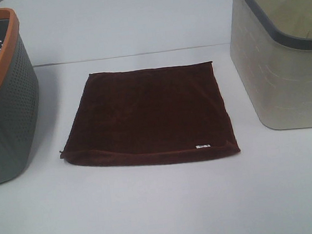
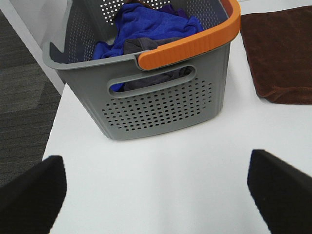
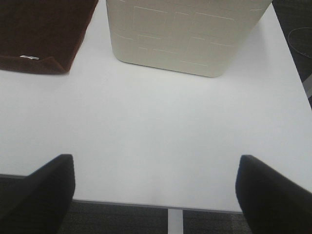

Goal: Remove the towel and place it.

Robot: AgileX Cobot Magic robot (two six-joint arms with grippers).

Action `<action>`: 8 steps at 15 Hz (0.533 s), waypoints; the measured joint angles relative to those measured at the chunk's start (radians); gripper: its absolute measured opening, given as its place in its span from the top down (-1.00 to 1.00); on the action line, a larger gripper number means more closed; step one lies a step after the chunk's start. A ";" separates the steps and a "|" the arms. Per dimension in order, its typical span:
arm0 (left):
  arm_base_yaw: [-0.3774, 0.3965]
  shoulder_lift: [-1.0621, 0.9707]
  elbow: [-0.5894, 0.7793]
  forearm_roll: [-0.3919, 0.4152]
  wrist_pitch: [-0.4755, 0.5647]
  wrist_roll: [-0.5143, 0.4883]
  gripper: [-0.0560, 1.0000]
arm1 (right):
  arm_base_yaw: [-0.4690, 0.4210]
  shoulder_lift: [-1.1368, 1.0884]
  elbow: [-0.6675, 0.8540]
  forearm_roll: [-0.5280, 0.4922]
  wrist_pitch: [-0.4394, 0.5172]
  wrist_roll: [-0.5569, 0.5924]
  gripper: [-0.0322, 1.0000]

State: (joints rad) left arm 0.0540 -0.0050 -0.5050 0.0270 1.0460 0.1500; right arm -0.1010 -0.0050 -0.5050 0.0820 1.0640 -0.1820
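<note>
The dark maroon-brown towel (image 1: 150, 115) lies flat and roughly square in the middle of the white table, with its small white label (image 1: 202, 146) at the near hem. Part of it shows in the left wrist view (image 2: 280, 53) and in the right wrist view (image 3: 41, 34). My left gripper (image 2: 156, 195) is open and empty above the table's near left part, short of the grey basket. My right gripper (image 3: 156, 192) is open and empty above the table's near right edge, short of the beige basket. Neither gripper shows in the high view.
A grey perforated basket with an orange rim (image 1: 2, 111) stands at the left and holds a blue cloth (image 2: 146, 27). A beige basket with a grey rim (image 1: 284, 64) stands at the right. The table's front edge (image 3: 146, 202) lies under my right gripper.
</note>
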 joint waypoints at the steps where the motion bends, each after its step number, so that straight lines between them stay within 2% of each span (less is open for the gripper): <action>1: 0.000 0.000 0.000 -0.001 0.000 0.000 -0.92 | 0.000 0.000 0.000 0.004 0.000 0.000 -0.59; 8: 0.002 0.000 0.000 -0.103 0.000 -0.008 -0.92 | 0.000 0.000 0.000 0.027 -0.001 0.069 -0.59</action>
State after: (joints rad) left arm 0.0560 -0.0050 -0.5050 -0.0760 1.0460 0.1420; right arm -0.1010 -0.0050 -0.5050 0.1090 1.0630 -0.1130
